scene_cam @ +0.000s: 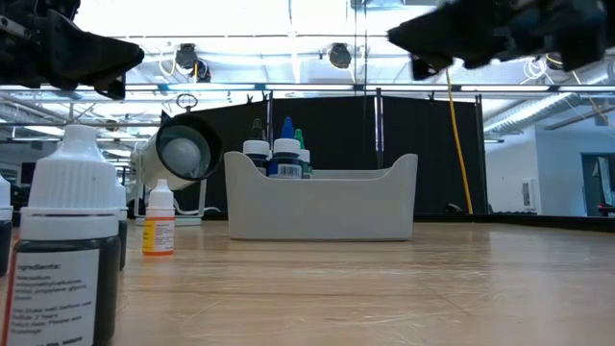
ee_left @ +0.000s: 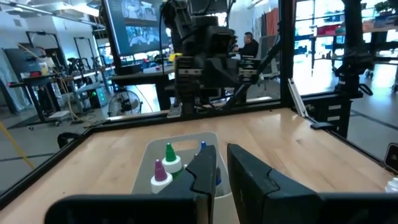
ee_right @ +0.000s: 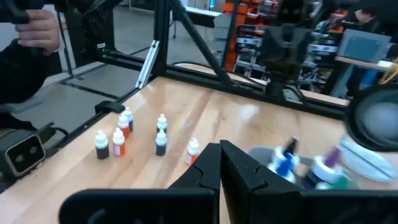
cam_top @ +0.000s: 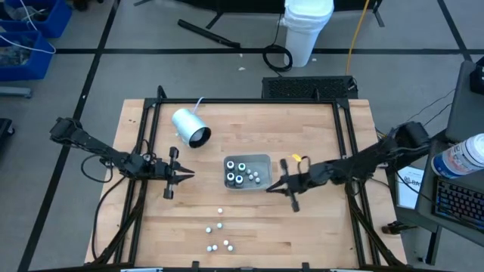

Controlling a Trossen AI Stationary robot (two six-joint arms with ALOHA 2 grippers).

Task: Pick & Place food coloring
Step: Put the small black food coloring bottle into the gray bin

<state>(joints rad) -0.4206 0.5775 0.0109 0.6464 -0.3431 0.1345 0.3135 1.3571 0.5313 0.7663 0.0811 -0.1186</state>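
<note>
Bright and evenly lit from ceiling lights (scene_cam: 338, 54) overhead, casting only faint, soft shadows on the pale wooden table (cam_top: 318, 227). Blown out to white glare behind the arms at table height. Blurred on the nearest bottle (scene_cam: 69, 252).

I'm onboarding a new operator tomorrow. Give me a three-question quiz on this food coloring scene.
1. True or false: the grey tray already holds some food coloring bottles.
2. Multiple choice: the loose bottles still on the table lie (A) beside the white cylinder, (B) near the table's front edge, (C) behind the tray.
3. Fill in: the left gripper and right gripper hover on opposite sides of the ____.

Key: 1 true; 2 B; 3 tray.
</note>
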